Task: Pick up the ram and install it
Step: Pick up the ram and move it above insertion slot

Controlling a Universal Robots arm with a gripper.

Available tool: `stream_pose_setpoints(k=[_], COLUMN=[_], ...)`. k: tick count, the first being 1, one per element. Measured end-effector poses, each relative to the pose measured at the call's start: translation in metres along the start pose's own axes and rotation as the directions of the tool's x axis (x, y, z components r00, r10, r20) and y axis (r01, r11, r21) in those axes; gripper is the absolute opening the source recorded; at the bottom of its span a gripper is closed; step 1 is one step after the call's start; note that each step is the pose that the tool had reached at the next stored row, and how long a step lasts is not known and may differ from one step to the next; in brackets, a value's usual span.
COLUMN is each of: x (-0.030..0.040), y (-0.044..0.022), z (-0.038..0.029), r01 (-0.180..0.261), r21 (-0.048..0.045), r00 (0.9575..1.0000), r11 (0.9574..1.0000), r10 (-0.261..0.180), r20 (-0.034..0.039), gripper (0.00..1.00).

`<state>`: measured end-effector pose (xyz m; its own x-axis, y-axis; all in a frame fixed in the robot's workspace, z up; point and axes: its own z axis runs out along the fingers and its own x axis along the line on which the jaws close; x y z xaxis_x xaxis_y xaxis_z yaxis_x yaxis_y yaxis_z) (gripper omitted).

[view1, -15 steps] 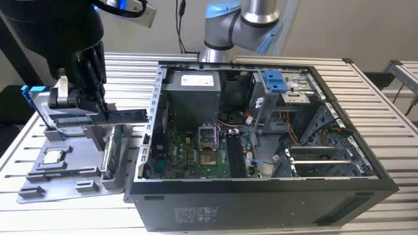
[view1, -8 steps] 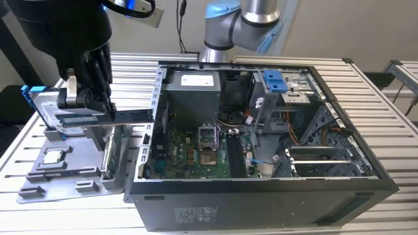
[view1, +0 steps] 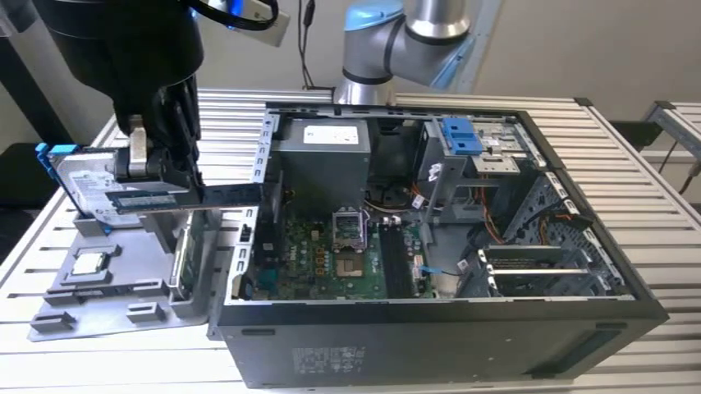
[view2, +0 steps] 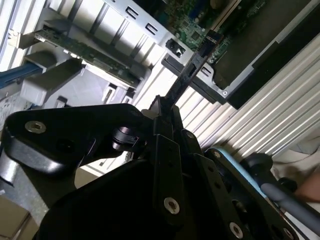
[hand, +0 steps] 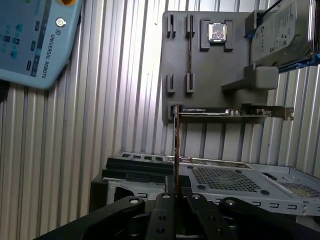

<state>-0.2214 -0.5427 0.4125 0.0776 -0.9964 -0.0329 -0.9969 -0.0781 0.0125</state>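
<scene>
One ram (view1: 225, 195) is all we find in the hand (view2: 164, 107), whose fingers (view2: 167, 145) are pressed onto its middle so that the stick juts out on both sides of the fingertips. Starting at the exterior view's left, the silver hard drive (view1: 77, 185) in its blue frame sits just beside the hand, the grey holder (view1: 110, 308) on the counter (view1: 44, 361) lies below it, and the green circuit board (view1: 184, 254) stands on edge under the held stick. The ram hangs in the air, touching nothing but the hand, its long axis level and one end close to the wall of the open computer case (view1: 438, 345). Farther to the exterior view's right, well beyond that end and lower than the hand, run the dark slots (view1: 391, 254) on the motherboard (view1: 328, 263); we judge their length lies roughly across the ram's. The hand hides part of the stick's middle, the first wrist view gives the stick edge-on as a thin line, and we cannot tell whether the slot latches stand open.
</scene>
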Motion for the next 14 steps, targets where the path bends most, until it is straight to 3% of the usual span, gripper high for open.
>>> stream_pose_setpoints(k=[14], x=[0.0015], y=[-0.0197], z=[-0.0003], r01=[0.0], r21=[-0.0001], r00=[1.0], r11=[1.0], r10=[0.0], r20=[0.0], gripper=[0.15])
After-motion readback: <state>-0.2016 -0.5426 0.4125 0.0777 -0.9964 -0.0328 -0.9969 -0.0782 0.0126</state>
